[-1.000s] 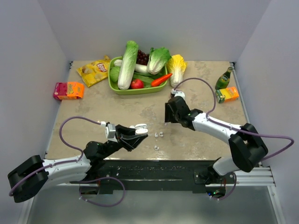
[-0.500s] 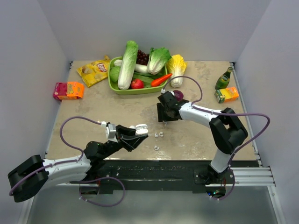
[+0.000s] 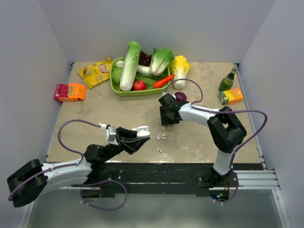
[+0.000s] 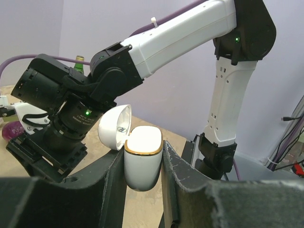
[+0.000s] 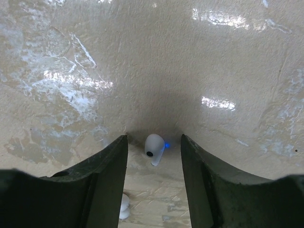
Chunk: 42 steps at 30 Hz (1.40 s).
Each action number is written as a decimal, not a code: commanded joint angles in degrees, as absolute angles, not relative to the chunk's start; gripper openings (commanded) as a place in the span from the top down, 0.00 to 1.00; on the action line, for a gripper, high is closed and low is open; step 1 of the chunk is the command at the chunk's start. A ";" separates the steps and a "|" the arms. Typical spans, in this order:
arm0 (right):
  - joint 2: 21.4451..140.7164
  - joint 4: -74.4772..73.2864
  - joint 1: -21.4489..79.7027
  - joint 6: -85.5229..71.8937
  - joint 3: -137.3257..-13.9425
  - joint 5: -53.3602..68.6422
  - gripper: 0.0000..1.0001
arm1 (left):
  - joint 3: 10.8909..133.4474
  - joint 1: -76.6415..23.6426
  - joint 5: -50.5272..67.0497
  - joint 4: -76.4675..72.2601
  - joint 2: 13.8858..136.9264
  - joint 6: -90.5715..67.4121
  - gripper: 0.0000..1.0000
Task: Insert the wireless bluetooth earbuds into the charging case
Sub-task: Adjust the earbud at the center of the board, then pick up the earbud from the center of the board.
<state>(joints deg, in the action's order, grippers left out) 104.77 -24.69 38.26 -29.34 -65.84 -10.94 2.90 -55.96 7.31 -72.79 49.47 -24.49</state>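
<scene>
Near centre of counter (image 3: 95, 118), L jaws are clamped on lower half of case (image 4: 142, 164), which is held upright and clear of the surface. Lid (image 4: 115, 127) is hinged open and tipped back to one side, w/ gold rim showing at case mouth; case interior not visible from L wrist cam. R jaws are approx. half open, pointing down at counter just beyond case, gripping nothing. Top cam: buds (image 3: 158, 137) lie side by side on counter betw. case and R jaws, w/ a third white speck (image 3: 159, 150) nearer the front edge, too small to ID. R wrist cam: one bud (image 5: 155, 148) lies flat betw. the two fingers (image 5: 107, 180), touching neither, w/ blue light on its side; a 2nd white piece (image 5: 123, 205) is partly hidden behind one finger at frame bottom. Far side: green basket (image 3: 115, 88) of veg, chips bag (image 3: 96, 72), carton (image 3: 70, 91) at L, bottle (image 3: 227, 80) and juice box (image 3: 231, 96) at R, red onion (image 3: 180, 96) beside R arm.
</scene>
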 commanded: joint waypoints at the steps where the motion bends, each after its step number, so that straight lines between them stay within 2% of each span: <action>1: 105.73 -26.28 38.58 -29.35 -67.24 -11.25 0.50 | -14.24 -56.16 8.09 -80.24 48.16 -24.70 1.00; 14: 106.70 -25.31 38.50 -29.36 -65.04 -11.69 0.60 | -14.50 -56.16 8.09 -80.68 47.90 -24.96 1.00; 34: 107.49 -25.66 39.90 -30.06 -61.96 -12.92 0.66 | -14.24 -56.16 8.96 -81.12 48.87 -25.40 1.00; 42: 106.88 -24.44 40.25 -30.59 -60.29 -12.30 0.77 | -14.41 -56.16 8.96 -81.38 48.96 -25.66 1.00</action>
<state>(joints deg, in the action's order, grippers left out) 104.29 -22.46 39.53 -29.36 -63.75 -14.48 2.90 -55.96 8.56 -72.79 48.99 -24.95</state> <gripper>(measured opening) 0.249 0.349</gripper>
